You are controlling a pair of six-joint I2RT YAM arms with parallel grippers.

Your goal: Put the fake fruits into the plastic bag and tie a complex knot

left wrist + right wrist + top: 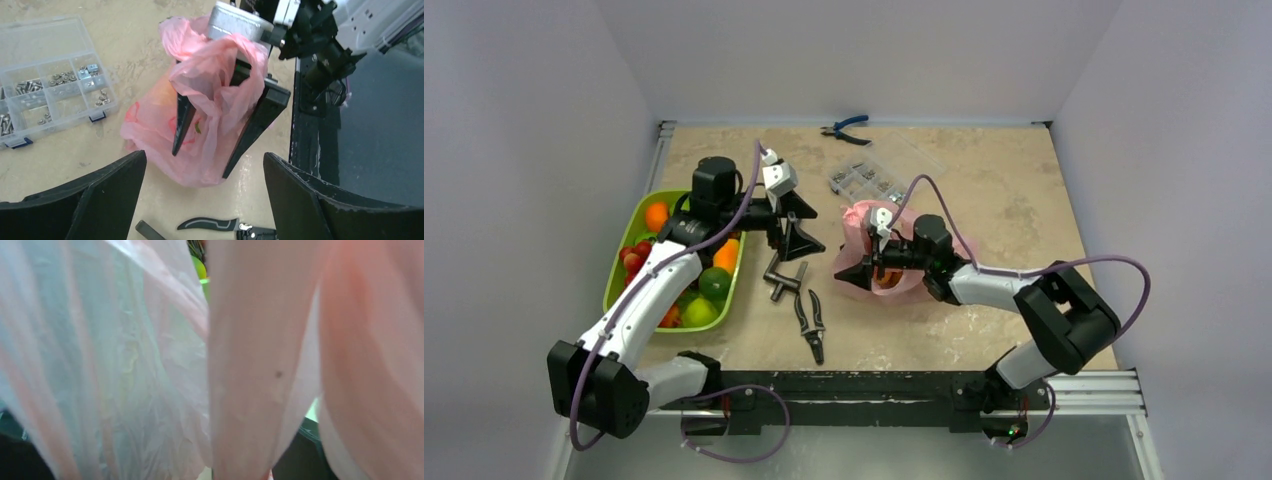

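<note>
The pink plastic bag [894, 255] lies at the table's middle, its mouth toward the left. My right gripper [856, 268] is inside the mouth, fingers spread wide and stretching the film; the left wrist view shows this gripper [200, 164] and the bag [150, 130]. An orange fruit [890, 281] shows through the bag. In the right wrist view pink film [150, 370] covers nearly everything. Several fake fruits [714, 283] lie in the lime-green tray [620, 258]. My left gripper [799, 240] [204, 157] hangs wide open and empty just left of the bag. No knot shows.
A clear parts organizer [869, 180] [45, 95] sits behind the bag. Blue pliers [846, 128] lie at the far edge. Black pliers [811, 322] [225, 225] and a black T-shaped tool [784, 278] lie in front of my left gripper.
</note>
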